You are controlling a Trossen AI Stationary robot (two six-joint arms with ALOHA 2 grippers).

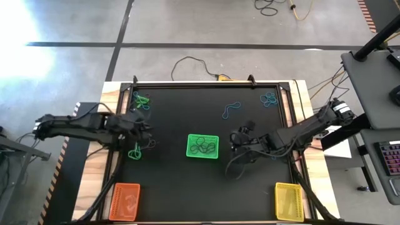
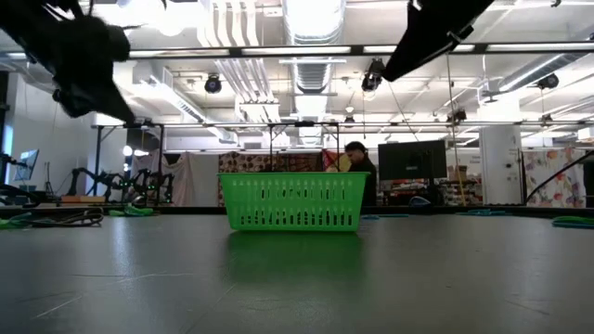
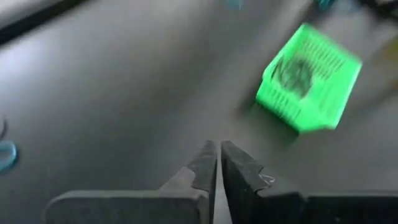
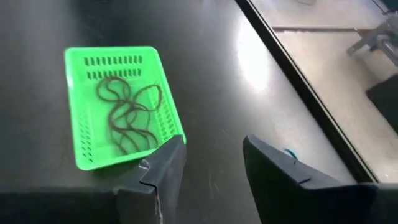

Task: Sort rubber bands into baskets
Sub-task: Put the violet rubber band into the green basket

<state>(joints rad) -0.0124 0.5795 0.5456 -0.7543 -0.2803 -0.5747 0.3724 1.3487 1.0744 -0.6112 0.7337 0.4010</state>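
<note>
The green basket stands mid-table with several dark bands lying in it; it also shows in the low view. The orange basket is at the near left and the yellow basket at the near right. Green rubber bands lie at the far left and left of the green basket. Blue bands lie at the far right. My left gripper is shut and empty above the table, left of the green basket. My right gripper is open and empty, just right of the green basket.
A raised black frame edges the dark table top. Black cables trail under the right arm. A blue band lies on the table at the edge of the left wrist view. A person sits in the room beyond the table.
</note>
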